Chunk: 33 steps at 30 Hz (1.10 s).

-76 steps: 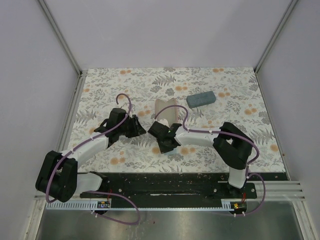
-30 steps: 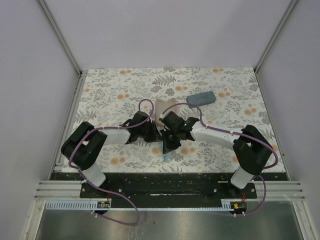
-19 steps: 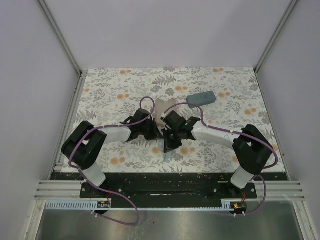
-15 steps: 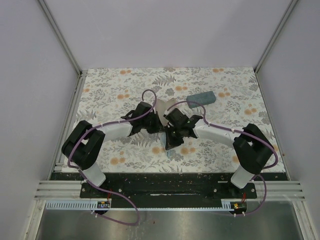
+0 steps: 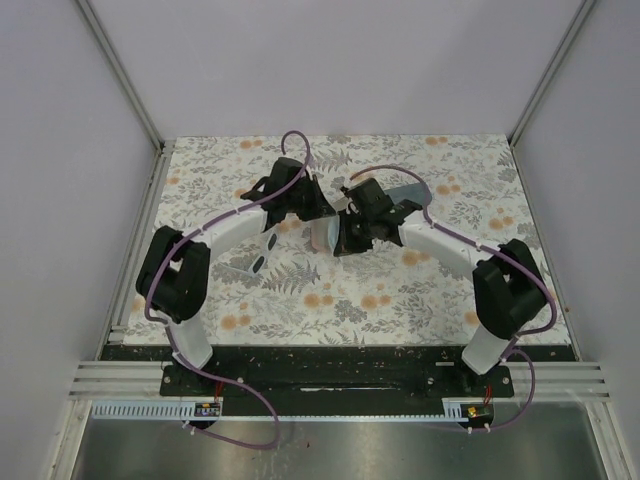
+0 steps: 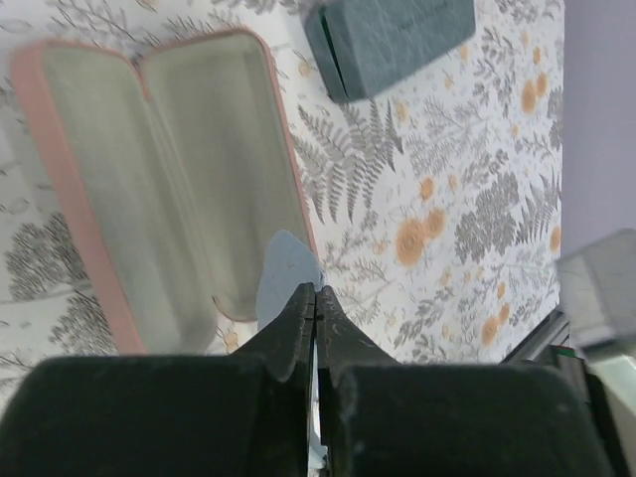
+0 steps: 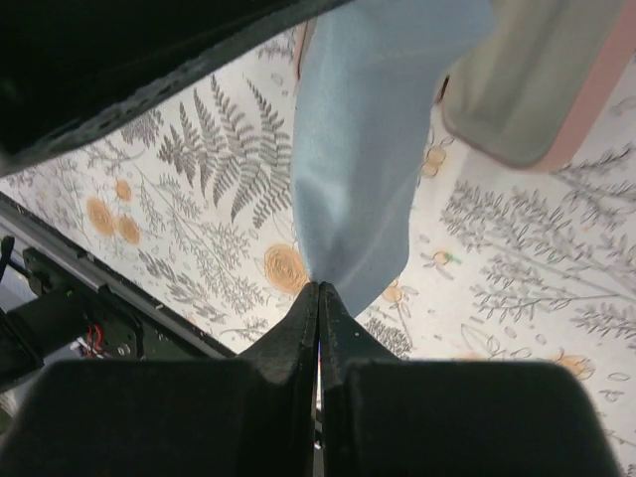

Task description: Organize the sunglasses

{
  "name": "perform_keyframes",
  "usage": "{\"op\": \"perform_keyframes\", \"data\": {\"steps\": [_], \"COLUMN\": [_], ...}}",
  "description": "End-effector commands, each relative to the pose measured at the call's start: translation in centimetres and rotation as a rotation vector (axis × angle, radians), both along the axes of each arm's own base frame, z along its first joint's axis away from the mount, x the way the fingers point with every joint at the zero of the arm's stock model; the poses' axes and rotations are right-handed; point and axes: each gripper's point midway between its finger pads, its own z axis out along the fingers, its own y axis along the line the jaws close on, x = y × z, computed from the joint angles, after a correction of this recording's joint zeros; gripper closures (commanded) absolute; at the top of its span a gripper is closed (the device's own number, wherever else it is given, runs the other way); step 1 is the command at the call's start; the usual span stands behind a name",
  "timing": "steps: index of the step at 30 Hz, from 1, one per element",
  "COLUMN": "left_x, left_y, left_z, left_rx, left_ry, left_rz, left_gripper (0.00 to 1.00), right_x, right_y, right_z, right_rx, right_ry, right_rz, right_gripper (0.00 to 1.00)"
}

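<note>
Top external view showed the two arm bases at the bottom edge, with the flowered table (image 5: pixel 420 300) stretching up the frame from them. Left of centre, just below the left arm's white link, lay the sunglasses (image 5: pixel 252 264): a whitish pair with a dark lens, resting on the table well apart from both claws. Higher, near the middle of the frame, the two arms stood nose to nose over the pink case (image 5: pixel 325 238), which lay open with its pale lining showing.

Left wrist view had the left gripper (image 6: pixel 316 295) at bottom centre, pinched tight on a light blue cloth (image 6: pixel 286 273) whose edge showed beside the fingers, just at the lower end of the pink case.

Right wrist view had the right gripper (image 7: pixel 318 288) likewise clamped narrow on the lower corner of that cloth, which ran up through the frame toward the left arm's black bulk in the upper left.

Farthest off, the grey-blue case (image 6: pixel 393 40) lay closed at the top of the left wrist view, apart from the pink one. In the top view the right arm partly hid it.
</note>
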Motion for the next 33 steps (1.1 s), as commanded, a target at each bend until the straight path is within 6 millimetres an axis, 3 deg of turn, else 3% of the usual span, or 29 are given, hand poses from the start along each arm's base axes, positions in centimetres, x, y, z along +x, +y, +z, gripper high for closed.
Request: {"op": "perform_keyframes", "data": {"steps": [1, 13, 17, 22, 33], "left_x": [3.5, 9.2, 10.0, 10.8, 12.2], "left_y": [0.5, 0.8, 0.8, 1.6, 3.5], "left_z": [1.2, -1.7, -2.7, -2.5, -4.9], "left_rx": [0.005, 0.024, 0.039, 0.045, 0.14], "left_ry": [-0.035, 0.005, 0.018, 0.005, 0.028], "left_rz": [0.031, 0.041, 0.034, 0.047, 0.04], "left_gripper": [1.0, 1.0, 1.0, 1.0, 1.0], "right_x": [3.9, 9.1, 9.6, 9.9, 10.7], "right_y": [0.3, -0.1, 0.0, 0.9, 2.8], "right_z": [1.5, -1.1, -1.5, -1.4, -2.8], "right_rx": [0.013, -0.005, 0.002, 0.037, 0.07], "right_ry": [-0.084, -0.05, -0.038, -0.014, 0.034], "right_rz": [-0.01, -0.049, -0.051, -0.045, -0.03], "right_gripper": [1.0, 1.0, 1.0, 1.0, 1.0]}}
